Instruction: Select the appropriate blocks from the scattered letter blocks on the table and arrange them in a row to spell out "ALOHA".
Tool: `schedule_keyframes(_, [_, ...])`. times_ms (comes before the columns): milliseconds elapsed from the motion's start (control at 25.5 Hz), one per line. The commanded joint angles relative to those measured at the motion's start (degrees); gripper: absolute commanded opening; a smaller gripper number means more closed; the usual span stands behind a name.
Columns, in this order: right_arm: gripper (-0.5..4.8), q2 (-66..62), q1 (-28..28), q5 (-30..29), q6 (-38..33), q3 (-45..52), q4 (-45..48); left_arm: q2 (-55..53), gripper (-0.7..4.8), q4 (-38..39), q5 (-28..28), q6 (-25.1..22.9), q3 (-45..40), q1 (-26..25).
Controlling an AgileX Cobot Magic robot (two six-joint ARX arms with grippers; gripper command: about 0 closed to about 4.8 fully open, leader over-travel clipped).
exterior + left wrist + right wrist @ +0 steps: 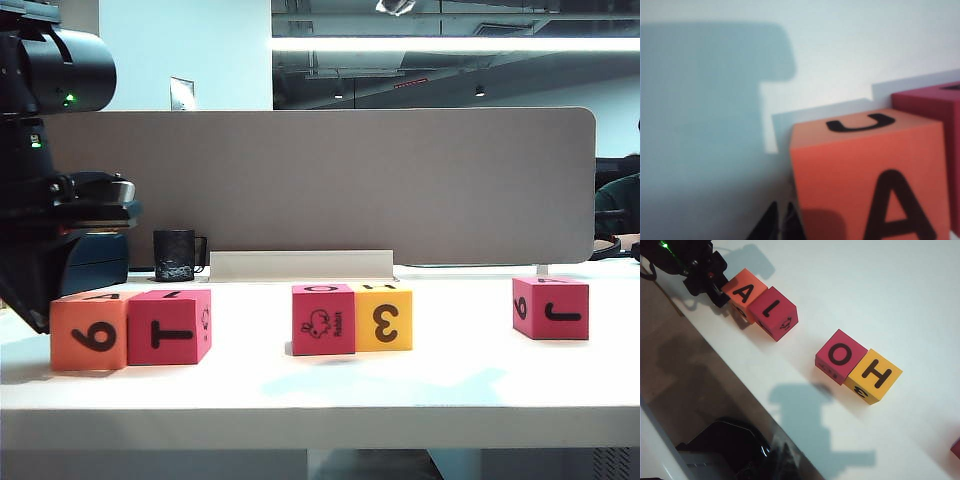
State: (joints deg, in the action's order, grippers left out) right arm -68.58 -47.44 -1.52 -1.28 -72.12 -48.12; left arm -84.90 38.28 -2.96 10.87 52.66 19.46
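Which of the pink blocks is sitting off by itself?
The pink block with the J, far right on the table, touches nothing. The T one abuts the orange block; the rabbit one abuts yellow.

Grey-brown divider panel (320,180) behind the table, black mug (175,255) at its foot, white rail (300,265) alongside

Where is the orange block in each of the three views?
Exterior view: orange block far left, showing 6, touching the T block.
Left wrist view: it fills the foreground, showing A and U.
Right wrist view: it shows A, beside the left pincer.
Shared landmark: the pink-red neighbour touching it.
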Motion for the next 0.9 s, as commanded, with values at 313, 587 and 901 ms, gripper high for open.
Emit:
schedule_keyframes(313, [-0.05, 0.26, -0.09, -0.09, -0.22, -0.31, 0.35, -0.09, 0.14, -4.52, 8.50, 1.57, -0.09, 0.04])
schedule_keyframes(587, [-0.05, 0.26, -0.07, -0.09, -0.22, -0.31, 0.35, -0.17, 0.12, -6.10, 13.64, 1.60, -0.09, 0.13])
schedule_keyframes(901, [-0.05, 0.26, -0.07, -0.09, -0.22, -0.31, 0.35, -0.17, 0.11, -8.72, 16.11, 1.27, -0.09, 1.70])
